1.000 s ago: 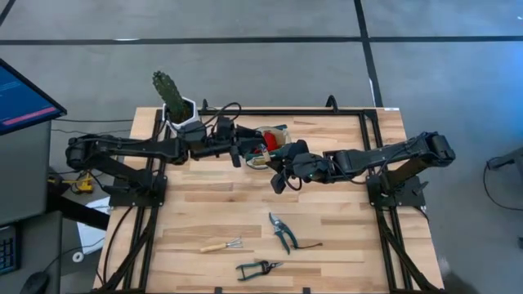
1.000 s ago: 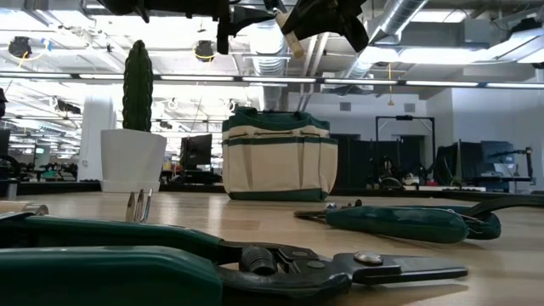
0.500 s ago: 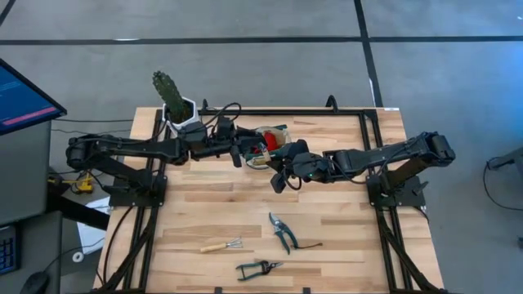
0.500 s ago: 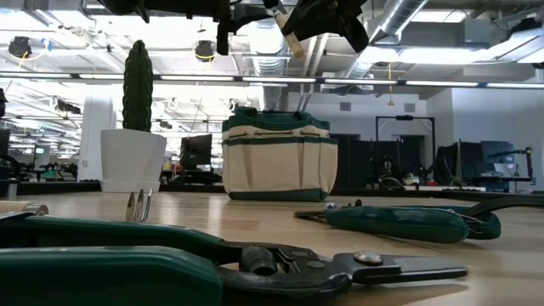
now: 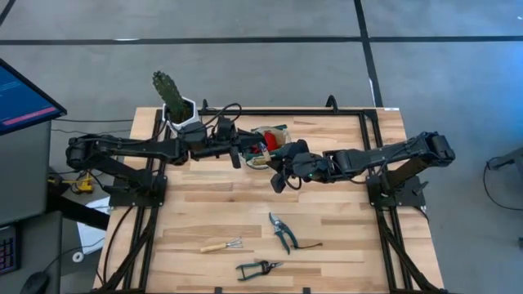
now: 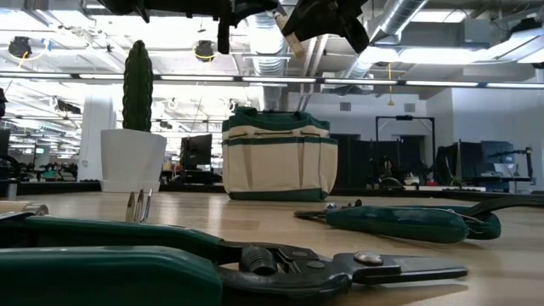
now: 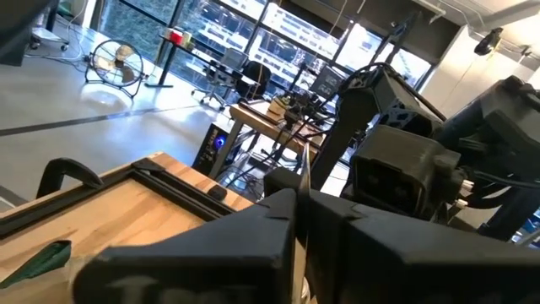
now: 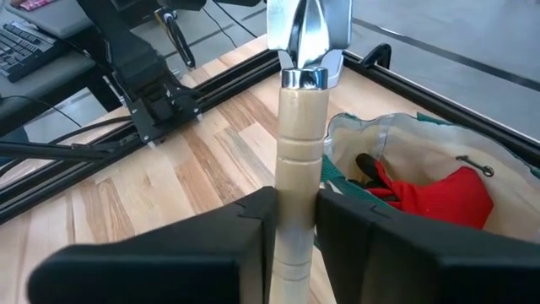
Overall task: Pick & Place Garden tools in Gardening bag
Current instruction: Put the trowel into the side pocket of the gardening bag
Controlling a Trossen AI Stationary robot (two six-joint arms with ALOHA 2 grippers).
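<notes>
Over the bag (image 5: 270, 144), the right hand (image 8: 294, 221) grips a wooden-handled trowel (image 8: 295, 160); the left hand (image 5: 239, 153) is closed on the trowel's blade.

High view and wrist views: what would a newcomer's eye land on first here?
Both arms meet above the gardening bag at the table's back edge, beside the potted cactus. The right gripper clamps a wooden-handled trowel over the open bag, where a red item already lies. Two green-handled pruning shears and a small rake wait near the front.
</notes>
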